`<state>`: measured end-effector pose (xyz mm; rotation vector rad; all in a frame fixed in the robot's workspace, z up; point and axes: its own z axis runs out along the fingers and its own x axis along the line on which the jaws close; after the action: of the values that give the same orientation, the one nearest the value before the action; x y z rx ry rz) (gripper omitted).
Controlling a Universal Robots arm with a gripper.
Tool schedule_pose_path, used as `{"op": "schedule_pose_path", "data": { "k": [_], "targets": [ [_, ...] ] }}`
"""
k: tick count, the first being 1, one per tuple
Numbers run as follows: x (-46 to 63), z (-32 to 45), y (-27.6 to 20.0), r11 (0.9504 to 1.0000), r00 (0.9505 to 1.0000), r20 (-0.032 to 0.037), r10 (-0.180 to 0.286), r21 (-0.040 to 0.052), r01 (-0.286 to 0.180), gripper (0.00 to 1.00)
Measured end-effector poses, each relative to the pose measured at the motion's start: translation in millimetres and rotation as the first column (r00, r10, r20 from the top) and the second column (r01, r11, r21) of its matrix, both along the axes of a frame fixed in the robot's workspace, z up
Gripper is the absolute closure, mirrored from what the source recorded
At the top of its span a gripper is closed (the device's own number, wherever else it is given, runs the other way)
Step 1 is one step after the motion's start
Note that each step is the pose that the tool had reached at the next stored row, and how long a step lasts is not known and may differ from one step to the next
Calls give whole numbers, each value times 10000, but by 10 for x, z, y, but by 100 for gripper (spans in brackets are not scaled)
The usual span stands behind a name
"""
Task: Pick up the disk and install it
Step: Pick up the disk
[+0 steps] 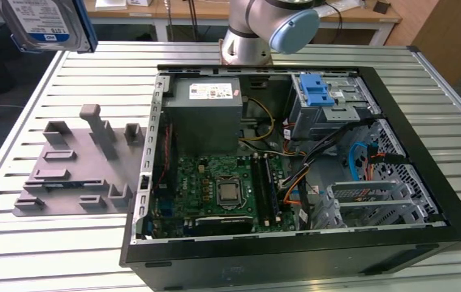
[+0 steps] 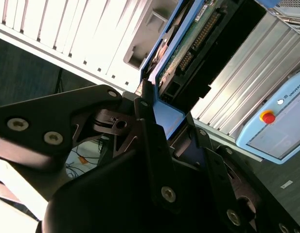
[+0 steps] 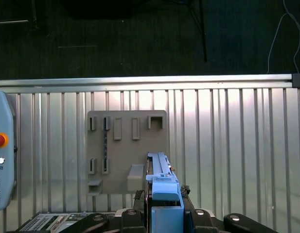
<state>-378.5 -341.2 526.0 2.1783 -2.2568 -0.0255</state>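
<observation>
Black, bolted metal links make up your gripper [image 2: 168,109], and its two flat fingers [image 2: 150,126] are closed narrow on the disk [image 2: 188,43], pressing its smooth blue plastic rails from either side. In the second wrist view you see the flat silver-metal hard drive from below: a green circuit board, a dark connector strip and the blue rail's edge. The far finger's pad is partly hidden behind that rail.

In the first wrist view the disk [image 3: 164,194] points away from the camera as a narrow blue slab, with its lower end cut off by the picture's edge. In the exterior view the disk [image 1: 42,21] hangs in the air, well clear of the open black computer case [image 1: 425,176], on the exterior view's left of it. Its blue-and-white label faces you, and its upper part is cut off.

Below the disk lies a flat grey plastic fixture plate [image 3: 125,150] with raised slots and pegs. It rests on the ribbed silver metal table [image 1: 458,97], just beside the case on the exterior view's left.

Inside the case you can make out a green motherboard [image 1: 222,182], a grey box with a white sticker [image 1: 206,103] and a blue ribbed latch [image 1: 315,91]; the cables around them tangle and are hard to follow. The grey arm base [image 1: 255,30] stands behind the case. A pale blue pendant with a red button [image 2: 276,121] rests on the table, cut off at the picture's edge.
</observation>
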Motion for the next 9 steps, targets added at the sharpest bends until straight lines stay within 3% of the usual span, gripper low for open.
{"op": "schedule_pose_path", "data": {
  "k": [9],
  "targets": [
    [127, 16, 0, 10000, 10000, -45, 0, 0, 0, 64]
  ]
}}
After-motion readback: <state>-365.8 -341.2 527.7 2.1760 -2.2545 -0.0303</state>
